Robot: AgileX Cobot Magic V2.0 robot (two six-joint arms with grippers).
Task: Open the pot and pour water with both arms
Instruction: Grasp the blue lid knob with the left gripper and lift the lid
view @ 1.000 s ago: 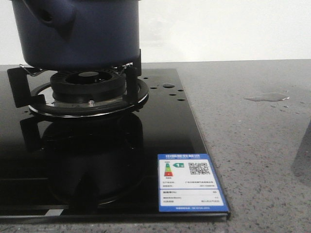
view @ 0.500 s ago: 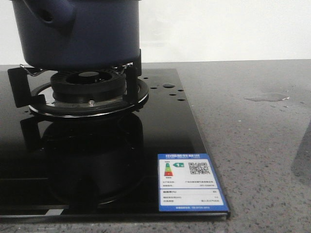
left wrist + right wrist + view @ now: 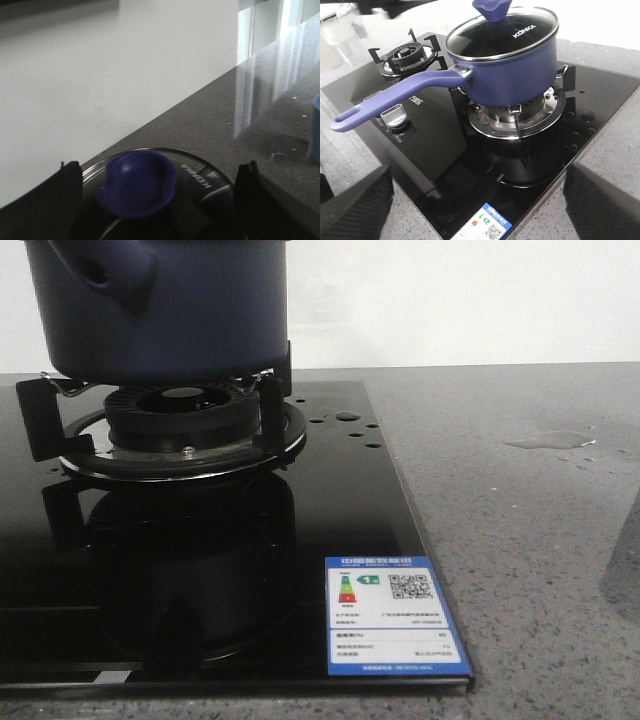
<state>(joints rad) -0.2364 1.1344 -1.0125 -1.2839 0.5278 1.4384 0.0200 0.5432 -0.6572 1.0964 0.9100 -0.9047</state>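
While the pot [image 3: 510, 65] is sitting on its burner, these points are showing:

Pot: round, matte navy body standing upright on the metal burner [image 3: 180, 430] of the stove [image 3: 600, 95]; a long smooth handle [image 3: 395, 97] of the same blue is reaching out sideways and ending in a small loop.
Lid: round glass lid [image 3: 517, 35] with a steel rim and white lettering is lying closed on the pot; a rounded, glossy blue knob [image 3: 137, 182] is rising from its middle.
Stove: flat, glossy black glass top is mirroring the burner; a blue and white label [image 3: 393, 618] is lying flat at its near corner, and small drops are beading near the burner.
Counter: grey speckled stone counter [image 3: 520, 540] is running under and beside the stove, a shallow puddle [image 3: 550, 440] glistening on it well apart from the pot.
Left gripper [image 3: 155, 200]: its two dark fingers [image 3: 55, 200] are standing apart, one on each side of the knob, not touching it as far as the view shows.
Right gripper [image 3: 475, 200]: its dark blurred fingers [image 3: 355, 200] are standing wide apart, holding nothing, near the stove's front edge and apart from the pot.
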